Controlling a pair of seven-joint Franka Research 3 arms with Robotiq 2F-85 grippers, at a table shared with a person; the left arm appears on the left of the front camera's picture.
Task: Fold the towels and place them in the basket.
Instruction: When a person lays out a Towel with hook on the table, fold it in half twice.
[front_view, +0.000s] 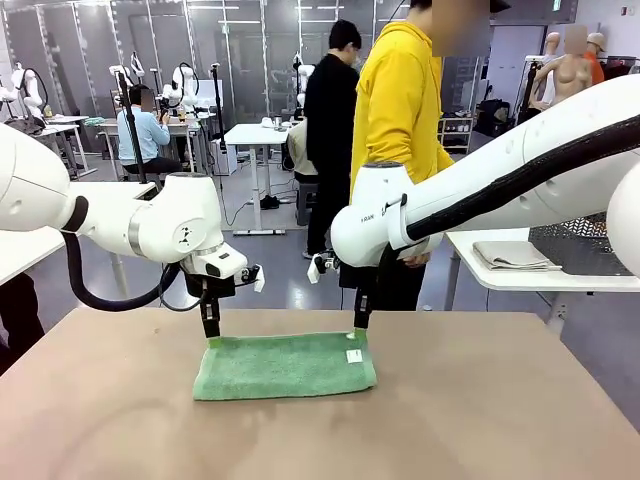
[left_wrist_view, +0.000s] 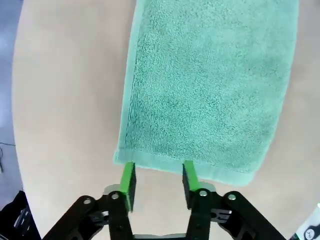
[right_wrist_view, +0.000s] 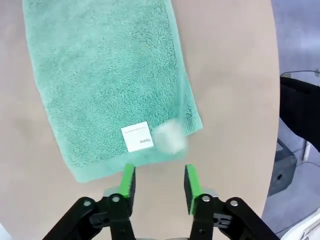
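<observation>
A mint green towel (front_view: 283, 366) lies folded flat in the middle of the tan table (front_view: 480, 400), its white tag (front_view: 354, 356) at the right end. My left gripper (front_view: 211, 339) points down at the towel's far left corner. In the left wrist view the left gripper (left_wrist_view: 158, 182) is open, its green pads just off the towel (left_wrist_view: 210, 85) edge, nothing between them. My right gripper (front_view: 360, 331) hangs over the far right corner. It is open too (right_wrist_view: 159, 181), just clear of the towel (right_wrist_view: 105, 80) near the tag (right_wrist_view: 137, 136). The basket (front_view: 585, 243) stands on a white side table at right, beside a pale folded towel (front_view: 513, 255).
A person in a yellow hoodie (front_view: 400, 110) stands at the table's far edge, behind my right arm. The white side table (front_view: 540, 280) sits off the far right corner. Bare tabletop surrounds the green towel on all sides.
</observation>
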